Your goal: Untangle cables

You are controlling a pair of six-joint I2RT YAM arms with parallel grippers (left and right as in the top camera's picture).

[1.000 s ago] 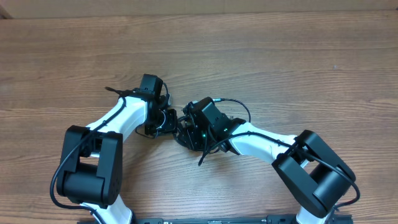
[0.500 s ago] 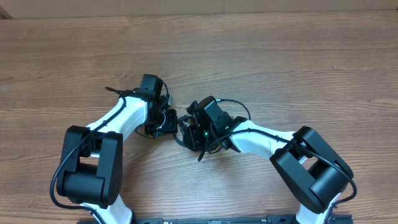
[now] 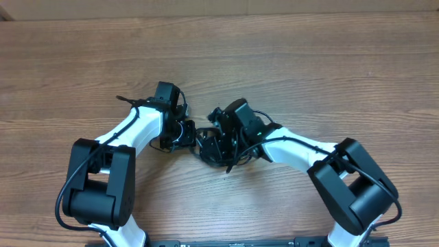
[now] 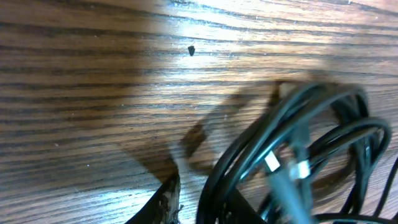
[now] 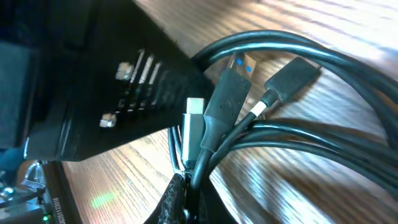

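From above, both arms reached in over the wooden counter (image 3: 309, 62) and met near its middle, the left pincer (image 3: 181, 132) and right pincer (image 3: 214, 140) just beside each other. The cables (image 3: 206, 149) lay in a dark knot between and under them, and a loop stuck out below the right one. How either pincer stood I couldn't make out from up there. The left wrist view was blurred. The cables (image 4: 298, 124) arched up from the bottom edge and looped off to the right, with a plug (image 4: 272, 163) showing pale among them. Both fingertips peeked in, close beside the strands, so I couldn't tell whether that pincer gripped them. A small dark speck (image 4: 191, 50) sat on the wood further off. In the right wrist view the right pincer (image 5: 180, 202) had closed down tight on the cables (image 5: 323, 62), several strands drawn together right at its tips. A silver-tipped plug (image 5: 194, 124) lay against them, with a blue-tongued plug (image 5: 242, 64) just above it and a black block (image 5: 124, 106) close behind on the left.
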